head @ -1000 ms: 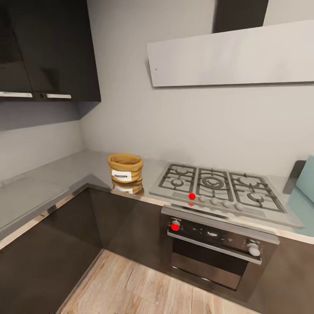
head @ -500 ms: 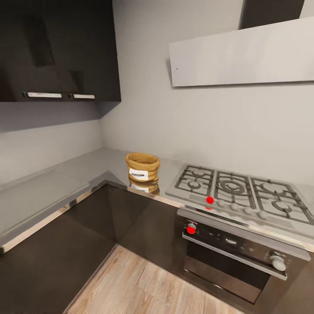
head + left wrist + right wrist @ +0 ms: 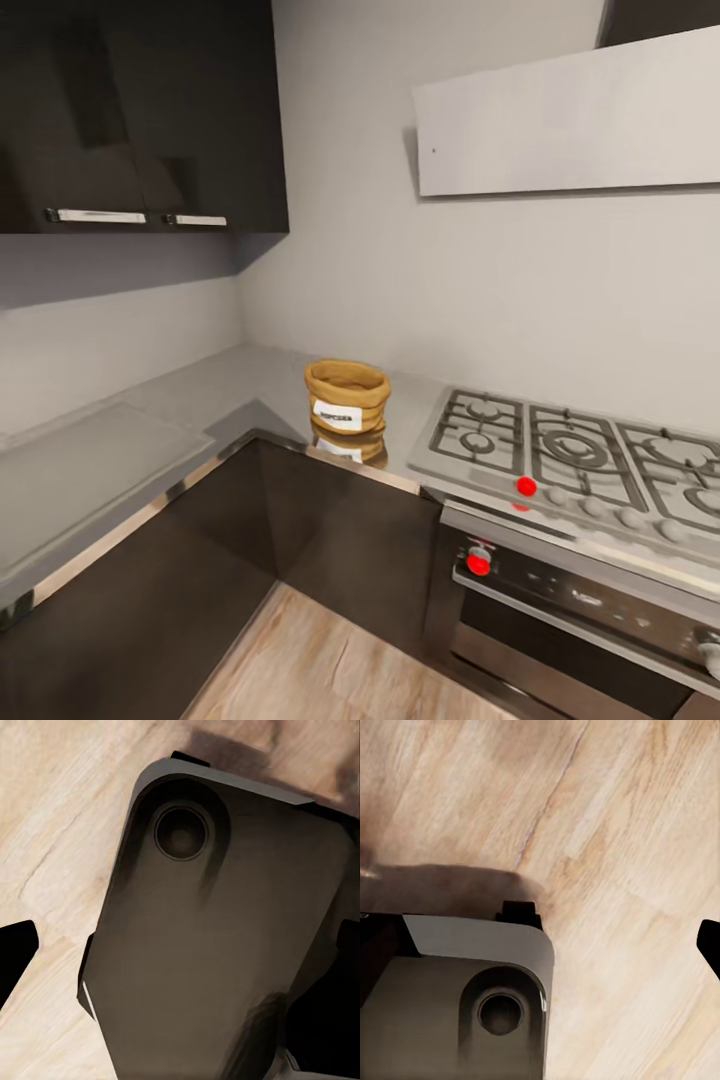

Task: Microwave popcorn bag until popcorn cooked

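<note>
The popcorn bag, a tan sack with a white label, stands upright on the steel countertop in the corner, just left of the gas hob. The microwave is out of view. In the left wrist view my left gripper hangs over the robot's dark base and the wooden floor, its dark fingertips far apart at the picture's edges and nothing between them. In the right wrist view my right gripper also points at the floor, one fingertip at the edge, nothing held.
A dark oven with red-marked knobs sits under the hob. Dark wall cabinets hang at the upper left, and a flat white hood is above the hob. Lower cabinet fronts enclose an L-shaped corner with wooden floor in front.
The head camera has swung left and come closer, so the whole picture shifted right. The mint microwave edge left the view. The bag has not moved on the countertop.
</note>
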